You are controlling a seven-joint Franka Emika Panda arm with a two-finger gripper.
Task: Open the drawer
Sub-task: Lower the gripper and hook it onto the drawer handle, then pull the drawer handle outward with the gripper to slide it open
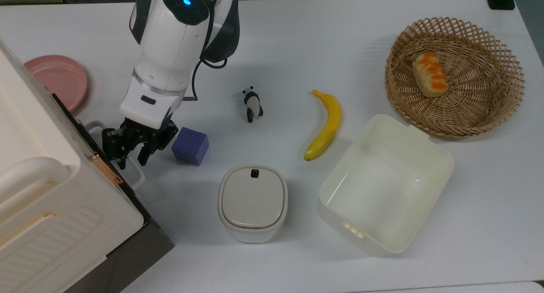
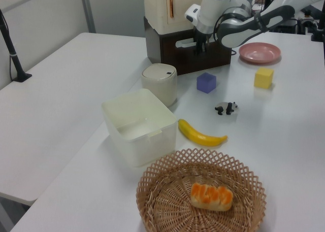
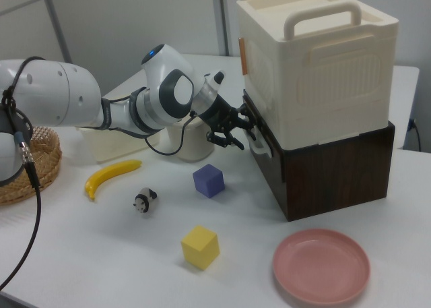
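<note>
drawer (image 3: 266, 161) front dark brown, no writing legible, jaws (image 1: 129, 150) closing on its white loop handle (image 1: 135, 174)

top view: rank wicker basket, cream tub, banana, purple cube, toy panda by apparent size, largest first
1-2. Wicker basket and cream tub: they look much alike in spread, too close to rank.
3. Banana, long but thin.
4. Purple cube.
5. Toy panda, smallest.
</note>
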